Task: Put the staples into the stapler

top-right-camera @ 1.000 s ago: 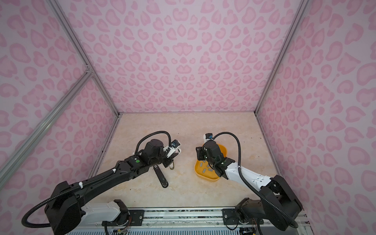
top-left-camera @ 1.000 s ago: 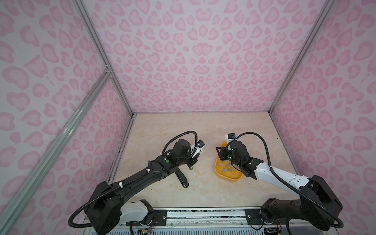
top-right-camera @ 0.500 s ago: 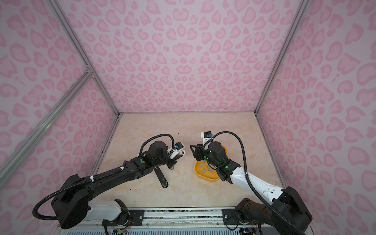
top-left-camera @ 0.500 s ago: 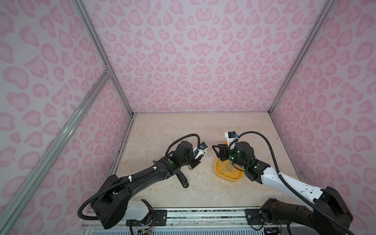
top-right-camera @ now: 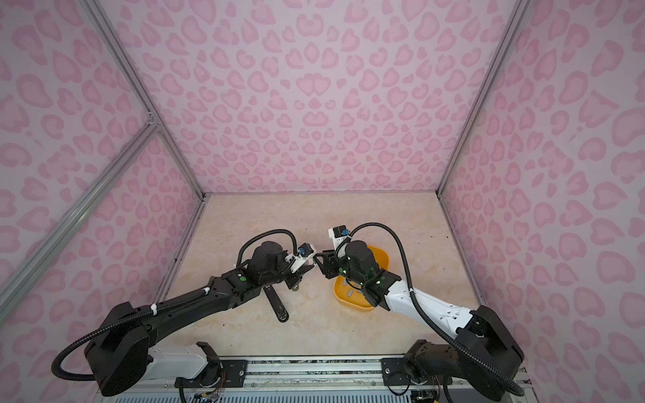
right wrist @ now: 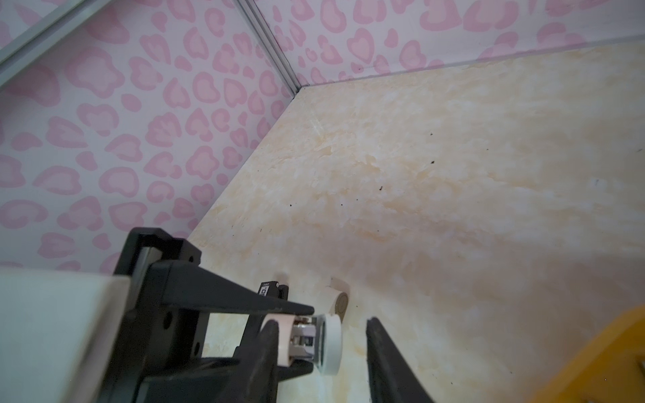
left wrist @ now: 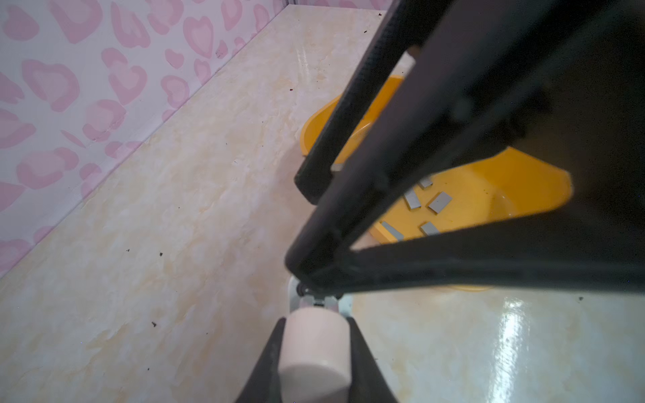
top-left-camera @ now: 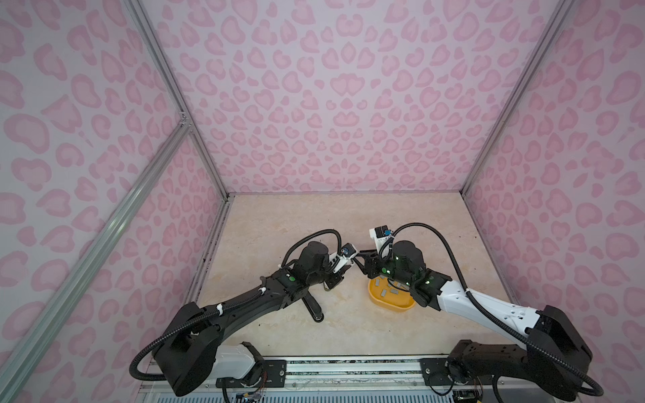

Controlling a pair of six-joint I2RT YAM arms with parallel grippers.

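Loading progress: staples [left wrist: 439,201] lie loose in the yellow tray [top-left-camera: 391,306]; none seen in the stapler [left wrist: 314,361], so insertion looks undone.
Stapler: pink, clamped in left tool [left wrist: 316,328], apparently off the counter [top-left-camera: 349,216].
Right tool [right wrist: 321,322]: jaws apart astride the stapler's free end.
Arms: both reach inward, tools meeting beside tray.

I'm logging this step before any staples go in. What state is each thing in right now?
left gripper: shut on the mini stapler, off the table.
mini stapler: gripped; metal insides show behind its white end.
right gripper: open, jaws either side of that white end.
staples: loose in the yellow bowl.
yellow bowl: upright on the table.
long black object: lying on the table, untouched.
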